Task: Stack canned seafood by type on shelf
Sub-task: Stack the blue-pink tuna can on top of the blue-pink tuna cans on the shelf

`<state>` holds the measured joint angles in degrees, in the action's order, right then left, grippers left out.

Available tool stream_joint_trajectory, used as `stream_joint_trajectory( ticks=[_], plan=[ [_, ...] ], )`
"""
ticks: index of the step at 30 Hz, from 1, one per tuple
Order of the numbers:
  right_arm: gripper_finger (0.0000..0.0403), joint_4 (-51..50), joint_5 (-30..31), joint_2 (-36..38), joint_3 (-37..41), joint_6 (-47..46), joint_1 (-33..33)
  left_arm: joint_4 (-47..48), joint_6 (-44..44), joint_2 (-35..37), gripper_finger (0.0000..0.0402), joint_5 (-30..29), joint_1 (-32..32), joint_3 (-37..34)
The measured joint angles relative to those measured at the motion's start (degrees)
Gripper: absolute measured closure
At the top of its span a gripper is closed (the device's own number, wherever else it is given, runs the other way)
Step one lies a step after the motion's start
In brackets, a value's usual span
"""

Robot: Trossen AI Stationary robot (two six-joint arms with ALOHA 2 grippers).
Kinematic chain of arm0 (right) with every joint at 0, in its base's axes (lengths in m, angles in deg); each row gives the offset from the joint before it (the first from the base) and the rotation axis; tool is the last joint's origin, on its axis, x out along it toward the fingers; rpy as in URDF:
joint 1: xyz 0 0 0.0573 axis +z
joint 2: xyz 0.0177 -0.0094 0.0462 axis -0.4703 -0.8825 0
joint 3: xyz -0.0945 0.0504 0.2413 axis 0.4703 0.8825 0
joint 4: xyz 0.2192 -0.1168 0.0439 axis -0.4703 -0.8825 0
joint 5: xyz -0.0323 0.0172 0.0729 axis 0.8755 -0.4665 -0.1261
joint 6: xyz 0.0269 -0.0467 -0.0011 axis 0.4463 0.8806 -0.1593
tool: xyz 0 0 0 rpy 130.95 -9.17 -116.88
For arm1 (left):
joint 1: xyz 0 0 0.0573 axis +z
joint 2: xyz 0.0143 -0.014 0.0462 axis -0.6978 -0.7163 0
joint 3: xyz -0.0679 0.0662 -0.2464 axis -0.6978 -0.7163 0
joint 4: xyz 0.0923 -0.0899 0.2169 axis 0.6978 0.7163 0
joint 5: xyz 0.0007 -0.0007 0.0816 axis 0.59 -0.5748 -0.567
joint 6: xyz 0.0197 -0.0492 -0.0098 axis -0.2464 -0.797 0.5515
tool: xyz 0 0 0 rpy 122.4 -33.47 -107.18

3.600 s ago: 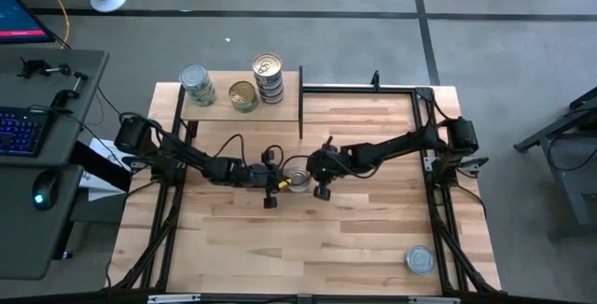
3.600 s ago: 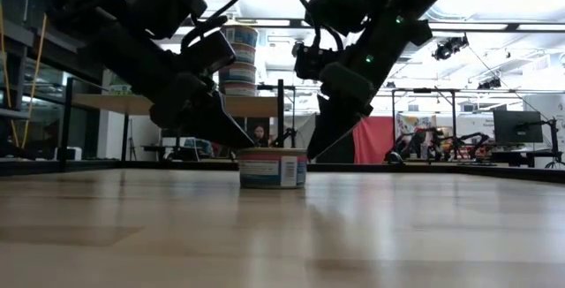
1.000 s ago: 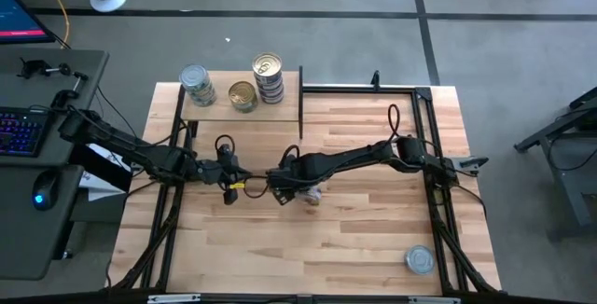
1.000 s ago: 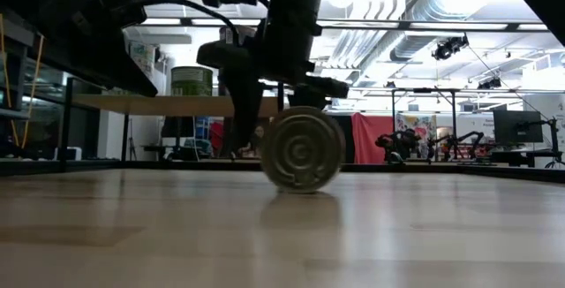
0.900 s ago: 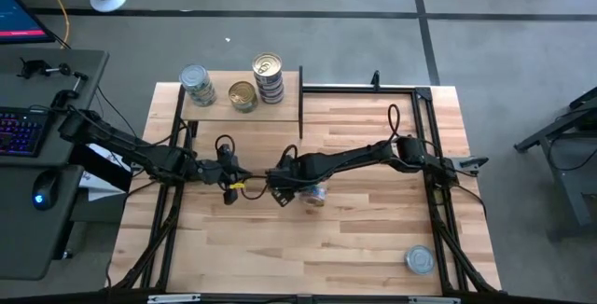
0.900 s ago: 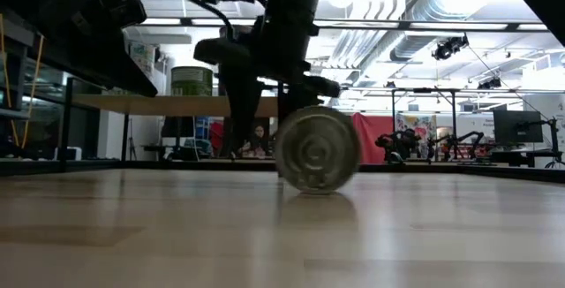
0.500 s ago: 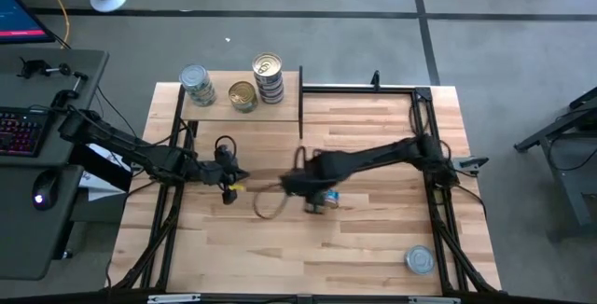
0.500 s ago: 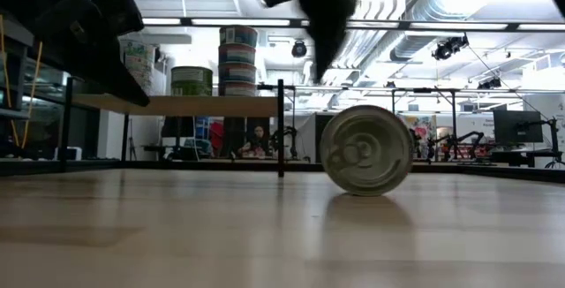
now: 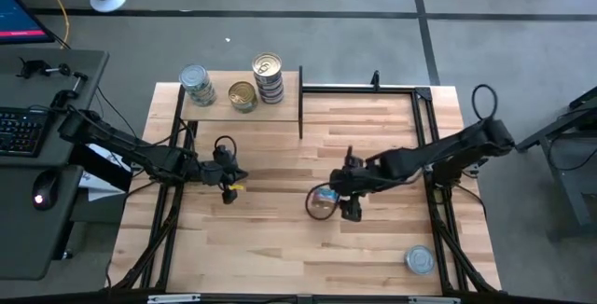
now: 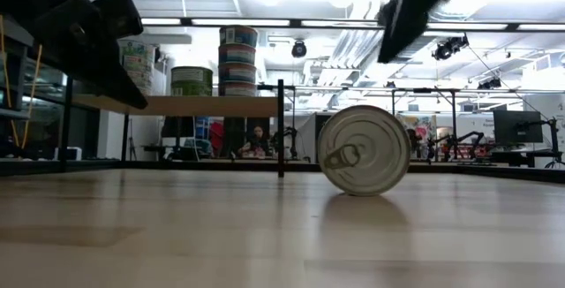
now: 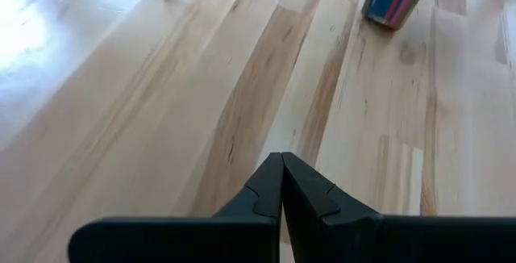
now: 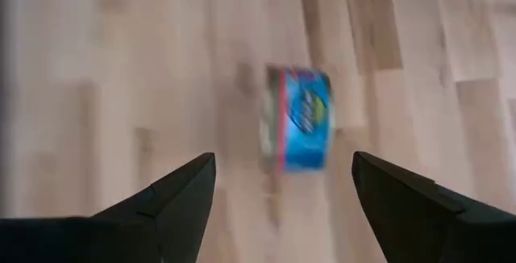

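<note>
The plank-patterned worktop (image 9: 280,239) fills the middle of the high view, framed by black rails. At its upper left stands the shelf (image 9: 244,110), a small light-wood board on thin black uprights. On the shelf sit a stack of tins (image 9: 268,77) at the right, a single gold-topped tin (image 9: 242,96) just left of it, and a silver-topped tin (image 9: 197,85) at the shelf's left end; in the low view the stack (image 10: 237,61) rises above the board at upper centre-left.

The right arm reaches in from the right edge toward the centre of the worktop. Its right hand (image 9: 346,201) hangs just right of a tin lying on its side (image 9: 324,200), fingers spread wide and apart from it; in the right wrist view the blue-labelled tin (image 12: 300,130) lies between and beyond the two dark fingers, untouched. In the low view this tin (image 10: 364,149) stands on its edge, right of centre, its pull-tab lid facing the camera.

The left arm lies along the left-centre of the worktop, its left hand (image 9: 227,179) with fingers pressed together, holding nothing, as the left wrist view shows (image 11: 281,184).

One more silver-topped tin (image 9: 420,260) sits upright at the lower right of the worktop, well apart from everything else.
</note>
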<state>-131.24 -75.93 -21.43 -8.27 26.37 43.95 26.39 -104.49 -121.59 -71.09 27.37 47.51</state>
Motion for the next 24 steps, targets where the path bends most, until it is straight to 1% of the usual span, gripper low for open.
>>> stream_joint_trajectory(
  ticks=[3, 6, 8, 11, 15, 20, 24],
  plan=[
    [0.0121, 0.4, 2.2, -2.5, 0.8, 2.9, -0.7, -0.1, -1.5, 0.0, 0.0402, -0.3, 0.0, 0.0],
    [0.0121, 3.1, 4.0, -5.0, 1.0, 6.0, -2.1, -0.2, -4.0, 0.0, 0.0402, -1.7, 0.0, 0.0],
    [0.0121, 4.9, 3.2, -6.8, 1.1, 7.6, -3.0, -0.4, -5.9, 0.0, 0.0402, -2.8, 0.0, 0.0],
    [0.0121, 7.5, -0.1, -8.6, 1.2, 10.0, -4.0, -1.5, -8.6, 0.0, 0.0402, -3.2, 0.0, 0.0],
    [0.0121, 9.3, -2.3, -10.8, 1.2, 11.9, -4.3, -6.4, -11.0, 0.0, 0.0402, -3.2, -0.7, 0.0],
    [0.0121, 14.1, -1.7, -13.3, 1.1, 12.0, -4.3, -13.3, -11.0, 0.0, 0.0402, -3.2, -2.9, 0.0],
    [0.0121, 16.0, -2.0, -15.7, 1.1, 11.7, -4.3, -16.6, -7.7, 1.0, 0.0401, -3.2, -5.4, 2.1]
  ],
)
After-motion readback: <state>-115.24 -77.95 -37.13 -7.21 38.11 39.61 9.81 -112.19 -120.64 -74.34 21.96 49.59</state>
